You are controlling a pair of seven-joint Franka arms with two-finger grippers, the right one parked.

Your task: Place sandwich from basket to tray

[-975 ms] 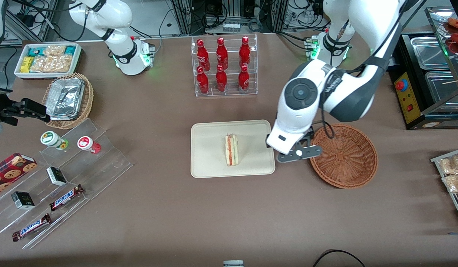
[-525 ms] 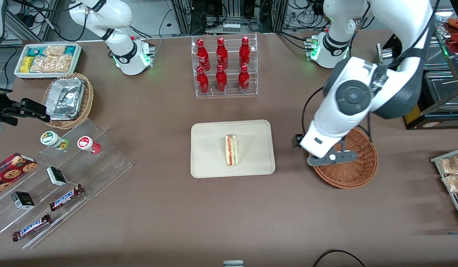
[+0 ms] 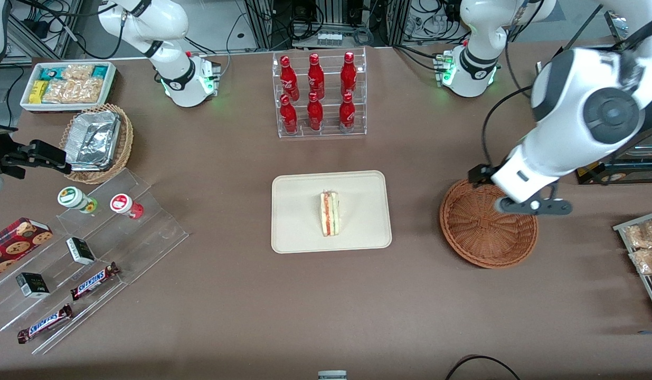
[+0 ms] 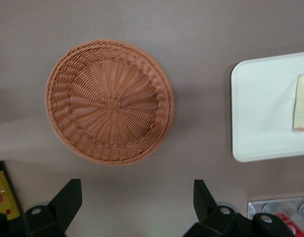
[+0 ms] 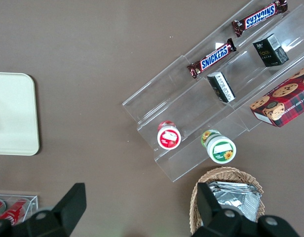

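Note:
The sandwich (image 3: pixel 330 213) lies in the middle of the cream tray (image 3: pixel 299 232), its red and green filling edge showing; a bit of it shows in the left wrist view (image 4: pixel 301 102) on the tray (image 4: pixel 263 108). The reddish-brown wicker basket (image 3: pixel 484 232) stands empty beside the tray, toward the working arm's end; it also shows in the left wrist view (image 4: pixel 109 101). My left gripper (image 3: pixel 534 206) hangs high above the basket's rim, away from the tray. It is open and empty, its fingers (image 4: pixel 68 197) wide apart.
A clear rack of red bottles (image 3: pixel 318 95) stands farther from the front camera than the tray. A black machine with metal pans (image 3: pixel 600 121) and a rack of snack packets (image 3: pixel 642 248) stand at the working arm's end. A candy display (image 3: pixel 88 253) lies toward the parked arm's end.
My left gripper has swung from beside the tray, over the basket, to above the basket's rim toward the working arm's end. The sandwich stays on the tray.

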